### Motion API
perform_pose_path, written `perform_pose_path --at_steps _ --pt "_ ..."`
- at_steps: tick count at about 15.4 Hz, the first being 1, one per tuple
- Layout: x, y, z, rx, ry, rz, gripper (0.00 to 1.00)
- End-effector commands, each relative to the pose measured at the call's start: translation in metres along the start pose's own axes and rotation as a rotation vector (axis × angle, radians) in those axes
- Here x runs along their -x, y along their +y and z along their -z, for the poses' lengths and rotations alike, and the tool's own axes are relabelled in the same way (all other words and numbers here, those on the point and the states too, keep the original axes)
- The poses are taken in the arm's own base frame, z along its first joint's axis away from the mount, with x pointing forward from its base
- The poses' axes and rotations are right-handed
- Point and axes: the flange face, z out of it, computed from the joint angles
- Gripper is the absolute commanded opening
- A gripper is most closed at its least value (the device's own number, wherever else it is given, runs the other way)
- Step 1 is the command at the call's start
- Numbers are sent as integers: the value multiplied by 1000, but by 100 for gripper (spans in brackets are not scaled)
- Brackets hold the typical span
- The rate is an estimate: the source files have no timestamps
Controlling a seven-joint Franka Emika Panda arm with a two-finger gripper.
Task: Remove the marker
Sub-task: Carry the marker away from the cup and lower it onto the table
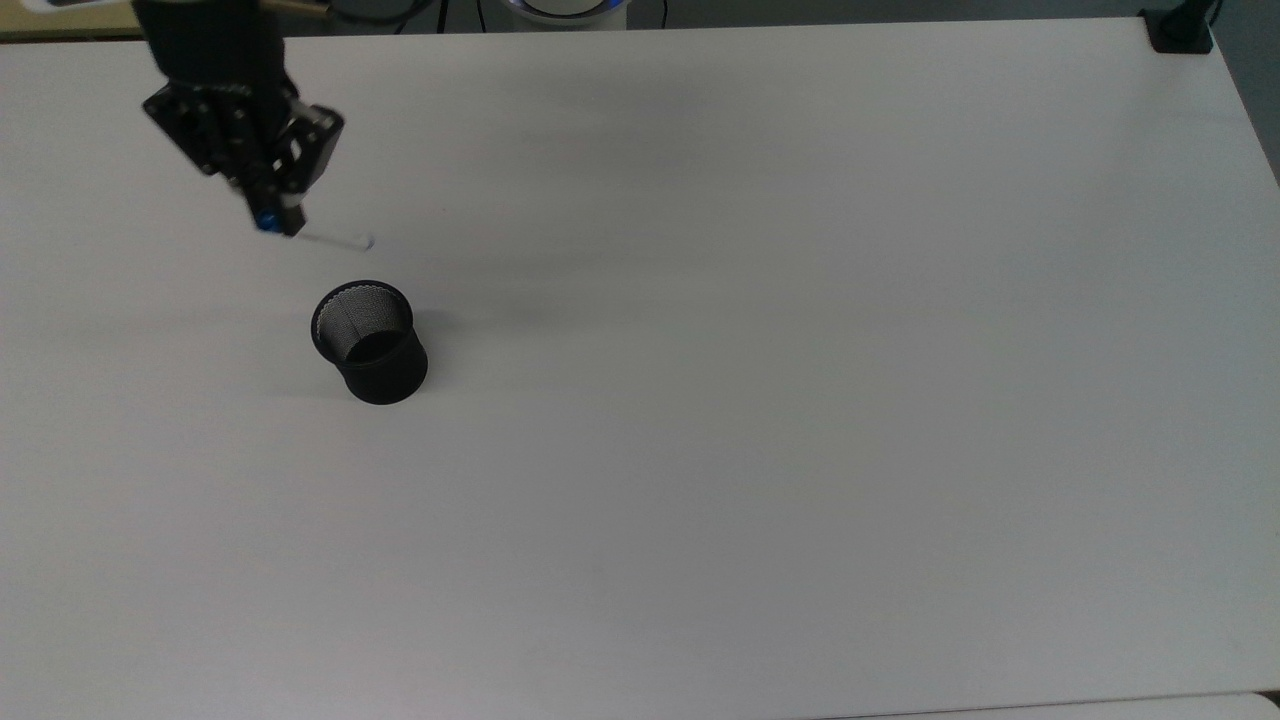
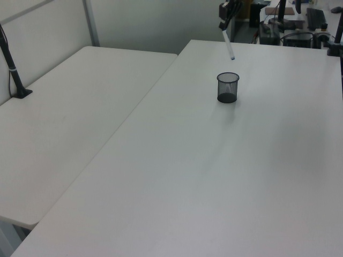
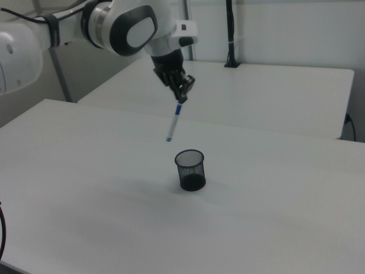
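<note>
My gripper (image 1: 272, 212) (image 3: 182, 97) (image 2: 224, 17) hangs high above the white table, shut on the blue-capped top of the marker (image 3: 174, 123). The slim white marker (image 1: 330, 239) (image 2: 229, 44) dangles from it, slightly tilted, its dark tip clear of the cup. The black mesh cup (image 1: 370, 342) (image 2: 228, 88) (image 3: 190, 169) stands upright on the table with nothing in it. In the right view the marker's tip hangs above and to the left of the cup's rim.
The white table (image 1: 760, 400) spreads wide on all sides of the cup. A second white table (image 2: 69, 118) adjoins it on the left view's left. A black clamp post (image 1: 1180, 28) stands at the top view's upper right corner.
</note>
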Motion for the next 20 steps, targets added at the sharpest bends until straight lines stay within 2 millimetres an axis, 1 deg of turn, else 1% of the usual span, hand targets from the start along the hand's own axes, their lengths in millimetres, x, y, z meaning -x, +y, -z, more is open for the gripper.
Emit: perform_pose_path --at_steps 1,2,3,7,9,11,14,17,19,20 --pt "35 -51 -23 -45 -225 86 11" --pt "43 -67 -31 -49 -270 112 11" --pt "51 -83 -44 -50 -317 140 11" --pt "76 -138 -116 -28 -472 234 11" --pt "88 -155 -151 -11 -528 267 11" --pt "98 -166 -179 0 -572 307 11" --pt "111 -177 -202 22 -610 358 12" --pt "121 -190 -221 40 -638 384 13" --pt "128 -196 -235 59 -654 400 16" --pt "129 -196 -239 63 -658 402 18"
